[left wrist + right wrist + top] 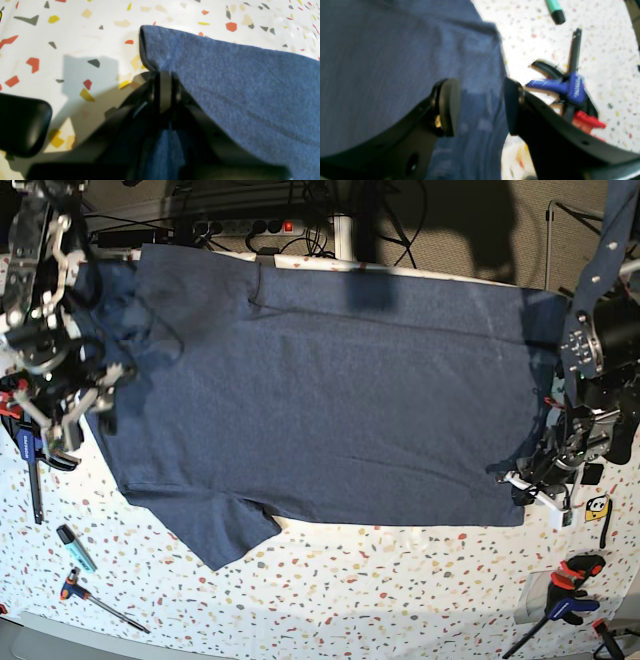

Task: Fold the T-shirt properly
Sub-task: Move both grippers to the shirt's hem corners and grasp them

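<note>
While my left gripper (163, 82) pinches the T-shirt (330, 400) hem corner, the shirt's long axis runs toward my right.
My right gripper (480, 105) hangs spread over the sleeve edge, gripping nothing.

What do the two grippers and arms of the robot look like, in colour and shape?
Both grippers, the left gripper and the right gripper, have curved black fingers ending in flat rounded pads. In the base view the arms show black and grey metal parts with black cables.

Bright overhead light – hard shadows; blurred, soft-focus wrist views
</note>
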`<action>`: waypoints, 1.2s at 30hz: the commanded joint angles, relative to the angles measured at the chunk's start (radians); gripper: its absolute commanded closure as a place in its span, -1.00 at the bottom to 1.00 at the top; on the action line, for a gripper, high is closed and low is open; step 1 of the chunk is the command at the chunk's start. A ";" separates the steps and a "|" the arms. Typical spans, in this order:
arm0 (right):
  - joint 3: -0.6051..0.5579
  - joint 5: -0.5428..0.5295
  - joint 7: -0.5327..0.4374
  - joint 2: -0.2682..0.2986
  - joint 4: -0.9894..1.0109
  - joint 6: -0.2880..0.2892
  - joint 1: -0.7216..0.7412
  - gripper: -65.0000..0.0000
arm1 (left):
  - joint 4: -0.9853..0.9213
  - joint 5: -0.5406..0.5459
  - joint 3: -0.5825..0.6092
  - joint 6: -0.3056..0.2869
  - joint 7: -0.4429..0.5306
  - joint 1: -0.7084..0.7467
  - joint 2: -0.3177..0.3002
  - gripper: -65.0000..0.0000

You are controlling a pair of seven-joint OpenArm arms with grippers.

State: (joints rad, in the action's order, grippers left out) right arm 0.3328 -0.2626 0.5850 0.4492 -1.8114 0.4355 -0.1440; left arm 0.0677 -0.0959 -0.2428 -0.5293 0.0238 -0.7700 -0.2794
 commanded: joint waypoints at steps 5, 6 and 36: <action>-0.035 -0.097 0.025 0.054 0.186 0.000 0.220 0.12 | -0.003 -0.027 0.002 -0.009 -0.082 -0.006 0.031 1.00; -0.055 -0.097 0.025 0.064 0.248 0.000 0.263 0.12 | -0.003 -0.027 0.002 -0.008 -0.082 -0.006 0.032 1.00; -0.662 0.204 -0.270 -0.034 1.617 0.044 1.114 0.12 | -0.003 -0.027 0.002 -0.009 -0.079 0.006 0.032 1.00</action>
State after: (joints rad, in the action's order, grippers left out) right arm -0.3328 -0.0547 0.3336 0.4019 -0.1825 0.4908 0.9264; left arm 0.0719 -0.0883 -0.2428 -0.5343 0.0242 -0.7643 -0.2489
